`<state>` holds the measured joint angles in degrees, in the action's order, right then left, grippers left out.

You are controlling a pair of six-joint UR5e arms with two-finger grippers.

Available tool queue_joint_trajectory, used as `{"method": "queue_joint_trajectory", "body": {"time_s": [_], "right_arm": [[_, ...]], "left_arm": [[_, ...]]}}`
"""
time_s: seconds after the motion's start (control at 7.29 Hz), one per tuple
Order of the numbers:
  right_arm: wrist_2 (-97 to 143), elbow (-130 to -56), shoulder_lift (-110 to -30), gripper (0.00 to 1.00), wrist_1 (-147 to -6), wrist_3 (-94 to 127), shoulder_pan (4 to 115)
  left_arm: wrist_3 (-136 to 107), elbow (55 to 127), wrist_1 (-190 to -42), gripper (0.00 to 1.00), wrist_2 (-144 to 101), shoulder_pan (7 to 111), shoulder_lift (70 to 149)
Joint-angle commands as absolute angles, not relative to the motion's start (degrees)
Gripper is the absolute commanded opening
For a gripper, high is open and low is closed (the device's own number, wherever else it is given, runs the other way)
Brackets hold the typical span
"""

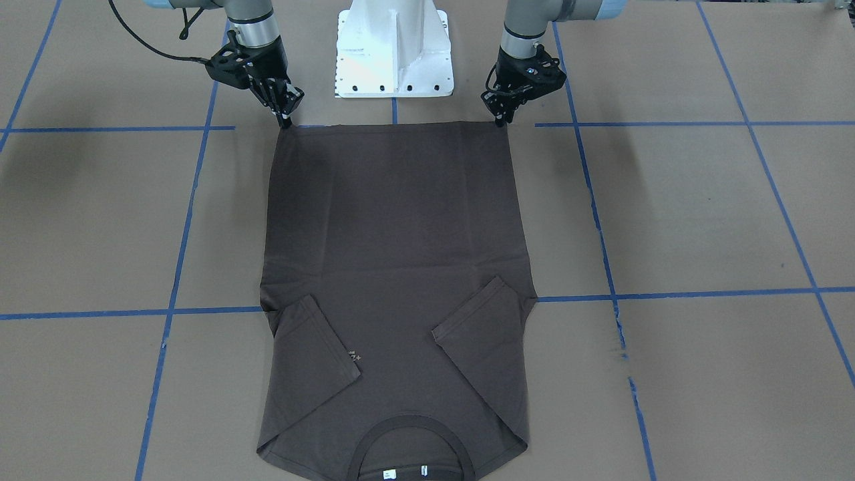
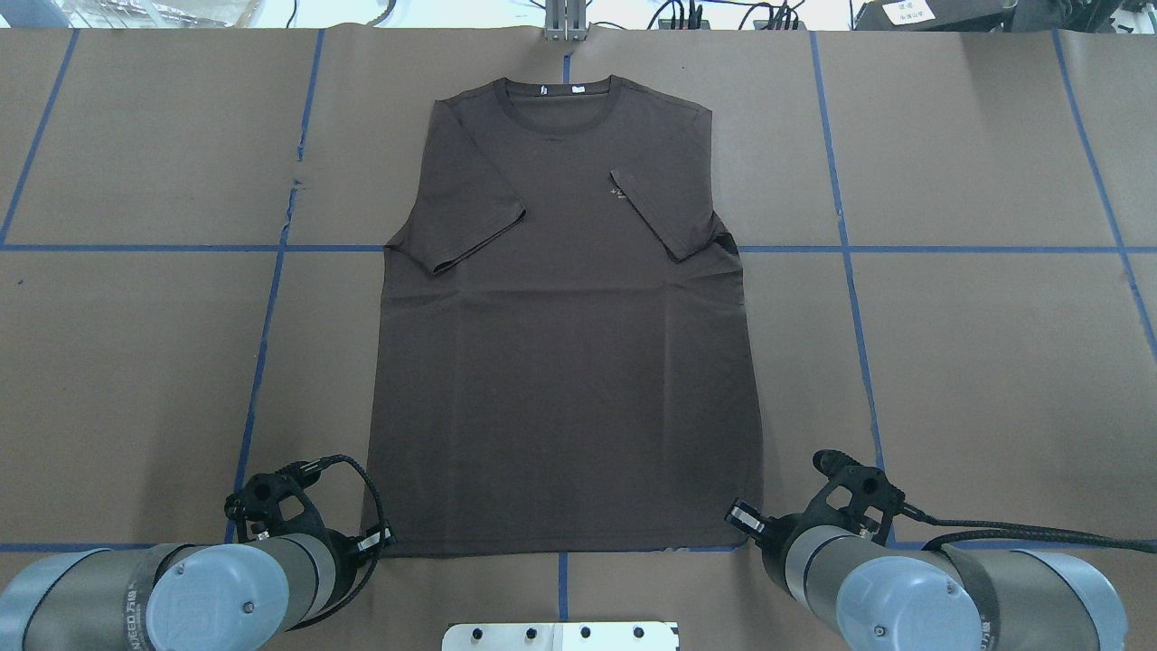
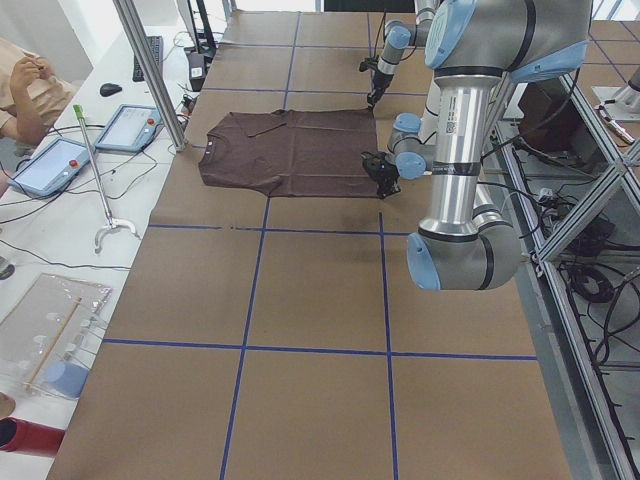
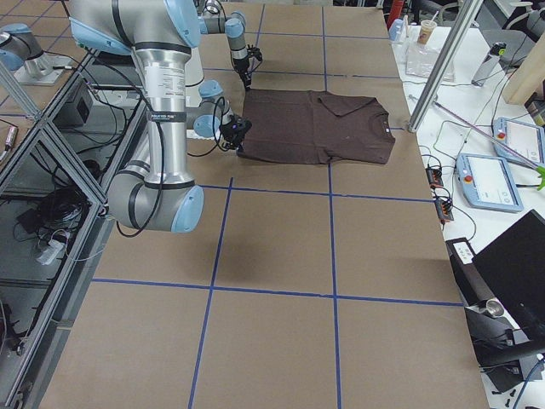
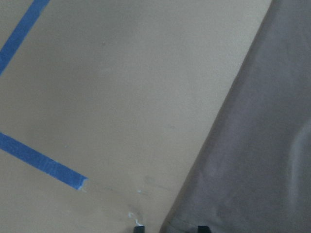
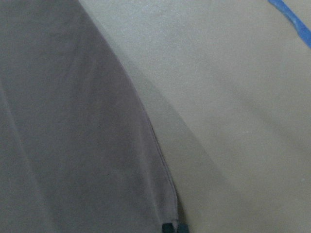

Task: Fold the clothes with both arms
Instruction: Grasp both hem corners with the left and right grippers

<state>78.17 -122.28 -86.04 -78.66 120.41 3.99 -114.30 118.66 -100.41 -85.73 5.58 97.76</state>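
Observation:
The dark brown T-shirt (image 1: 394, 234) lies flat on the brown paper, both sleeves folded in and its collar (image 2: 559, 89) at the far side from the robot. My left gripper (image 1: 499, 120) is down at one near hem corner. In the left wrist view its fingertips (image 5: 139, 228) stand apart, open, with that corner of the T-shirt (image 5: 252, 170) between them. My right gripper (image 1: 286, 121) is at the other near hem corner. In the right wrist view the right gripper (image 6: 175, 227) is shut, its tips almost together on the T-shirt's (image 6: 73, 136) hem corner.
The white pedestal (image 1: 394, 53) stands just behind the hem, between the arms. Blue tape lines (image 2: 271, 307) grid the paper. Beyond the collar end a metal pole (image 3: 150, 70) rises, with tablets (image 3: 135, 125) and a person's hand (image 3: 25, 75) at a side table.

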Motion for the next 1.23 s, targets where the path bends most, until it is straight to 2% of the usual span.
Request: {"method": "queue_joint_trajectory", "body": {"time_s": [0.0, 0.27, 0.41, 0.55, 1.1], "right_arm": [[78.1, -122.3, -86.1, 0.00, -78.7, 120.4, 4.1], [78.1, -122.3, -86.2, 0.00, -78.7, 120.4, 4.1], [78.1, -122.3, -86.3, 0.00, -78.7, 120.4, 4.2], [78.0, -122.3, -86.3, 0.00, -78.7, 120.4, 4.1], [78.0, -122.2, -86.4, 0.00, -78.7, 120.4, 4.1]], "left_arm": [[-114.2, 120.1, -100.3, 0.00, -86.0, 5.5, 96.3], [-114.3, 120.7, -100.2, 0.00, -86.0, 5.5, 96.1], [-114.3, 120.6, -100.2, 0.24, -86.0, 5.5, 96.3], [-114.2, 120.0, -100.3, 0.55, -86.0, 5.1, 96.6], [-113.6, 118.9, -100.4, 0.56, -86.5, 5.0, 97.1]]}}
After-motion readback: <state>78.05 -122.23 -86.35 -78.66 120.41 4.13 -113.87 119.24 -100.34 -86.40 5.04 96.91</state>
